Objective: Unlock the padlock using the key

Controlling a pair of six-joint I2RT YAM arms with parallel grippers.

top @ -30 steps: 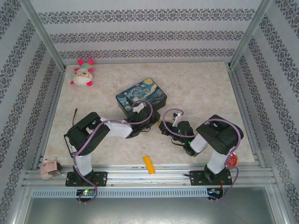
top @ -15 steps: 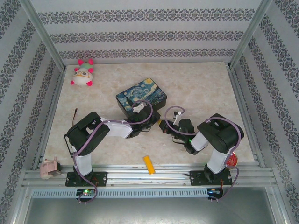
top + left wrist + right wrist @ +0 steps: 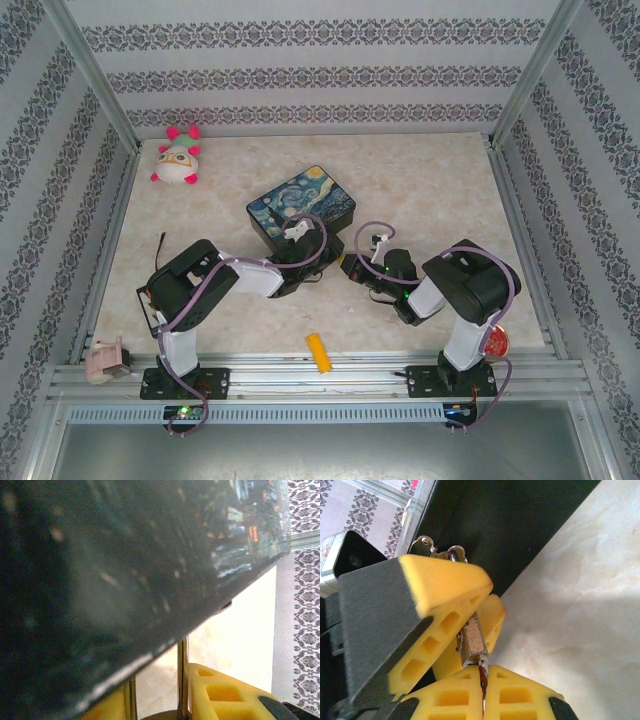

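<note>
Right gripper (image 3: pixel 483 692) pinches the key (image 3: pixel 482 678) tight, with its tip touching the bottom of the padlock (image 3: pixel 471 642). Left gripper (image 3: pixel 473 622) loosens around the padlock, right by the dark box (image 3: pixel 510 525).

Patterned walls (image 3: pixel 300 75), marbled tabletop (image 3: pixel 430 190).

We see our right gripper (image 3: pixel 483 692) pinching the key (image 3: pixel 481 674), its tip against the padlock (image 3: pixel 471 642) just ahead, between the left gripper's loosened fingers.
</note>
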